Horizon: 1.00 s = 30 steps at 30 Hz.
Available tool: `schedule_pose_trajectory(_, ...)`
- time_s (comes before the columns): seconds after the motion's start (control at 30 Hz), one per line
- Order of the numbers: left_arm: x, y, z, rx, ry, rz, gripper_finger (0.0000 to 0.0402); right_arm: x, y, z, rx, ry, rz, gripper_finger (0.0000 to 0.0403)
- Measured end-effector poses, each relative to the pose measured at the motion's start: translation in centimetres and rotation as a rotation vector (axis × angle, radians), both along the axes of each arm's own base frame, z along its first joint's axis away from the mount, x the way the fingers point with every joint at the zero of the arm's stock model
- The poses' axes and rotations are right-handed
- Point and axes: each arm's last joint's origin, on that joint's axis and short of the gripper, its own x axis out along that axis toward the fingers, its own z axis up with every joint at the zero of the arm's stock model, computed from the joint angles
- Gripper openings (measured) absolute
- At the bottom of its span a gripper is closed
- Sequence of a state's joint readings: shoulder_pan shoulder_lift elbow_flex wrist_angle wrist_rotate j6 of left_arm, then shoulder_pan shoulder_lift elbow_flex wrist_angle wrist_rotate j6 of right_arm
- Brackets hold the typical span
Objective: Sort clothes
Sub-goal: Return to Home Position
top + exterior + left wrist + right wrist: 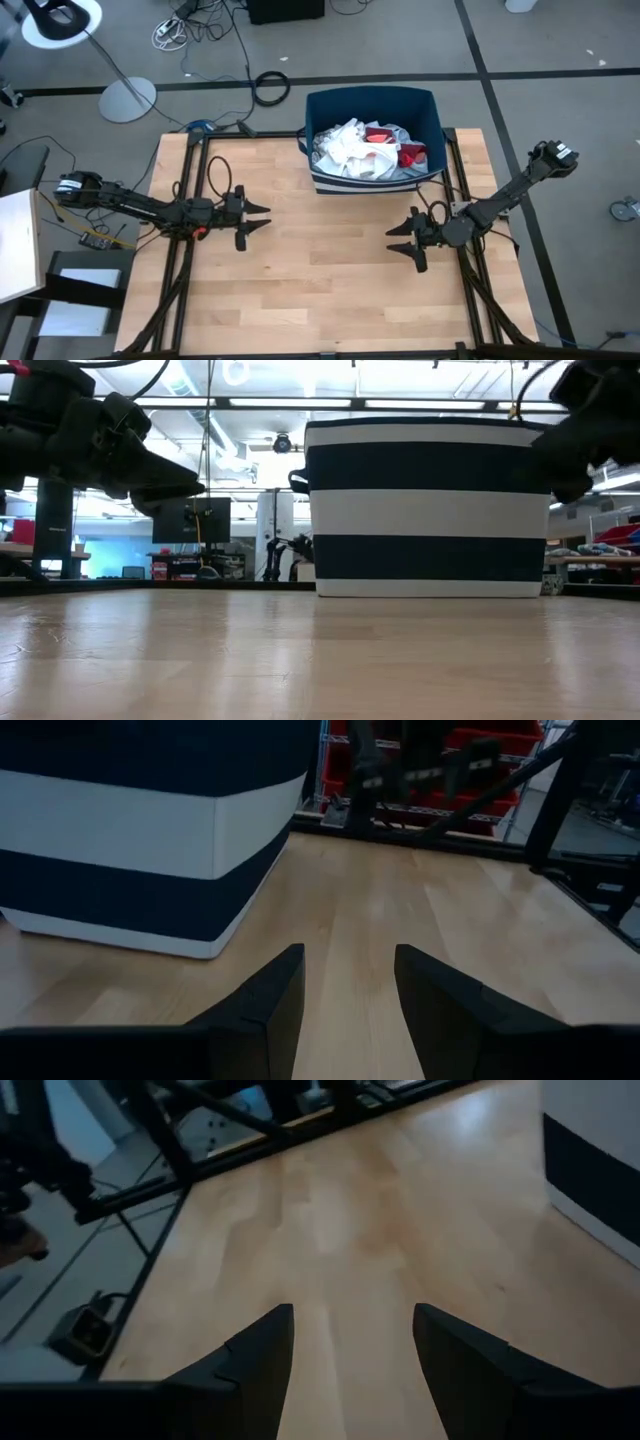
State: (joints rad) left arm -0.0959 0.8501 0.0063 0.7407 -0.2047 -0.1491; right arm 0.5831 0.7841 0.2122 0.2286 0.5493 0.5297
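The clothes (362, 150) lay heaped in the bin (370, 96) at the tabletop's (320, 300) far edge, the left hand (262, 218) and right hand (393, 241) hovering low, fingers apart and empty — little could go wrong, I judged, unless a retreating arm swung wide and clipped the bin.

The pale wooden surface (320, 290) has planks running lengthwise and black rails (260, 133) along its edges. A dark blue and white striped bin (430, 510) stands flat on it at the far edge, right of centre.
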Motion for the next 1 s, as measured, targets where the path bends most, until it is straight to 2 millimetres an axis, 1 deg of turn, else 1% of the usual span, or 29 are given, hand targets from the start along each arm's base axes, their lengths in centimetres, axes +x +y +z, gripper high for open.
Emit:
schedule_pose_trajectory(0.07,0.0,0.0,0.1,0.009,-0.006,-0.001,0.0163,0.0,-0.3,-0.7,0.002,-0.017,-0.017,0.0210)
schedule_pose_trajectory(0.17,-0.1,0.1,0.3,0.012,-0.021,0.002,0.0163,0.0,-0.8,-1.0,-0.010,-0.043,-0.011,0.0210)
schedule_pose_trajectory(0.3,-0.4,0.5,0.8,0.030,-0.058,-0.015,0.0163,-0.2,-1.3,-0.5,-0.023,-0.073,0.033,0.0209)
schedule_pose_trajectory(0.4,-0.9,1.0,1.3,0.029,-0.077,-0.027,0.0163,-0.7,-1.9,0.0,-0.043,-0.090,0.031,0.0210)
schedule_pose_trajectory(0.53,-1.8,1.5,1.3,0.013,-0.050,-0.010,0.0163,-1.7,-2.7,0.1,-0.056,-0.071,0.015,0.0209)
schedule_pose_trajectory(0.7,-3.2,1.5,2.0,0.004,-0.111,-0.003,0.0163,-3.2,-3.7,0.6,-0.049,-0.097,-0.019,0.0210)
schedule_pose_trajectory(0.77,-3.8,1.5,2.1,0.003,-0.105,-0.004,0.0163,-3.7,-4.0,0.8,-0.056,-0.117,-0.035,0.0210)
schedule_pose_trajectory(0.93,-5.4,1.2,2.6,-0.013,-0.090,-0.026,0.0163,-4.5,-4.6,0.5,-0.075,-0.102,-0.061,0.0209)
schedule_pose_trajectory(1.0,-5.6,1.1,2.8,-0.014,-0.074,-0.034,0.0163,-4.6,-4.8,0.4,-0.078,-0.086,-0.088,0.0210)
